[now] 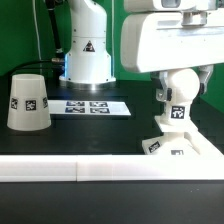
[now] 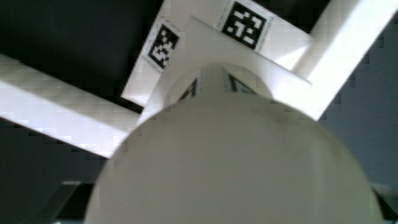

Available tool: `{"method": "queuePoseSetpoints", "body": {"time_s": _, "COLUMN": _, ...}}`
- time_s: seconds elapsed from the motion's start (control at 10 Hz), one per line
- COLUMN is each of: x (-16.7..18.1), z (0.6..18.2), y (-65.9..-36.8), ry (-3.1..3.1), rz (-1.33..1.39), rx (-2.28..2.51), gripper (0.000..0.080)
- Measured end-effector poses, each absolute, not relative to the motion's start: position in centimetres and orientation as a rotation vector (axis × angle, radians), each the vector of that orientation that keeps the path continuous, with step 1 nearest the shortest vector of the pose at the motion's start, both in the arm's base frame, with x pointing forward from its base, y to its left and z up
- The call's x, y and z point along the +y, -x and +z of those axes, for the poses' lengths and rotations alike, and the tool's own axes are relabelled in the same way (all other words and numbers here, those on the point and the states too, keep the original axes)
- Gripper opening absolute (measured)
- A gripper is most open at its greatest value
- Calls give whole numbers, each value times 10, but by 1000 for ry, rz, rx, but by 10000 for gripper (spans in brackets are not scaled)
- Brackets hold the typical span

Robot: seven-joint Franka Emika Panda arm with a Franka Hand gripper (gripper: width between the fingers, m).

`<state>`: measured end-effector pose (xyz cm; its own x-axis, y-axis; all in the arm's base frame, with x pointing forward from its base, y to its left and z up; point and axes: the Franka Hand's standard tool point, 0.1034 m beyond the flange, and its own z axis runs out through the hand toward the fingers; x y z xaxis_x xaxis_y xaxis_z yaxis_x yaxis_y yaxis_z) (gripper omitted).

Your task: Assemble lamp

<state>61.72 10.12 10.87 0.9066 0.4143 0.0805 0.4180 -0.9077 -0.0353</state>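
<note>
The round white bulb (image 1: 181, 90) stands upright with its tagged neck on the flat square base (image 1: 172, 148) at the exterior view's right. My gripper (image 1: 180, 86) comes down from above and is shut around the bulb's round head. In the wrist view the bulb (image 2: 222, 150) fills most of the picture, and the base (image 2: 199, 42) with its tags lies beyond it. My fingertips show there at both sides of the bulb. The tapered shade (image 1: 28, 101) stands alone, wide end down, at the exterior view's left.
The marker board (image 1: 91, 106) lies on the table in front of the arm's white pedestal (image 1: 86, 52). A long white border bar (image 1: 90, 170) runs along the front edge. Border bars (image 2: 54, 105) also show in the wrist view beside the base.
</note>
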Motion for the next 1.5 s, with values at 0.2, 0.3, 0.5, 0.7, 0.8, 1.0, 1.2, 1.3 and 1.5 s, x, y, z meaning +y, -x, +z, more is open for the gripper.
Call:
{"method": "queuePoseSetpoints", "body": {"time_s": 0.2, "x": 98, "z": 110, "y": -620, "ry": 3058, "rz": -134, "rx": -430, "gripper": 577}}
{"method": "queuePoseSetpoints", "body": {"time_s": 0.3, "x": 96, "z": 111, "y": -618, "ry": 3079, "rz": -167, "rx": -248, "gripper": 577}}
{"method": "queuePoseSetpoints", "body": {"time_s": 0.5, "x": 91, "z": 111, "y": -614, "ry": 3091, "rz": -190, "rx": -14, "gripper": 577}}
{"method": "queuePoseSetpoints", "body": {"time_s": 0.7, "x": 86, "z": 111, "y": -614, "ry": 3080, "rz": -191, "rx": 188, "gripper": 577}}
{"method": "queuePoseSetpoints", "body": {"time_s": 0.8, "x": 84, "z": 111, "y": -614, "ry": 3075, "rz": -190, "rx": 248, "gripper": 577}}
{"method": "queuePoseSetpoints", "body": {"time_s": 1.0, "x": 85, "z": 110, "y": -614, "ry": 3078, "rz": -188, "rx": 225, "gripper": 686}}
{"method": "queuePoseSetpoints", "body": {"time_s": 1.2, "x": 89, "z": 112, "y": -612, "ry": 3090, "rz": -211, "rx": 86, "gripper": 697}}
{"method": "queuePoseSetpoints", "body": {"time_s": 1.3, "x": 92, "z": 113, "y": -605, "ry": 3091, "rz": -215, "rx": 56, "gripper": 697}}
{"method": "queuePoseSetpoints", "body": {"time_s": 1.5, "x": 97, "z": 121, "y": -582, "ry": 3092, "rz": -204, "rx": 39, "gripper": 698}}
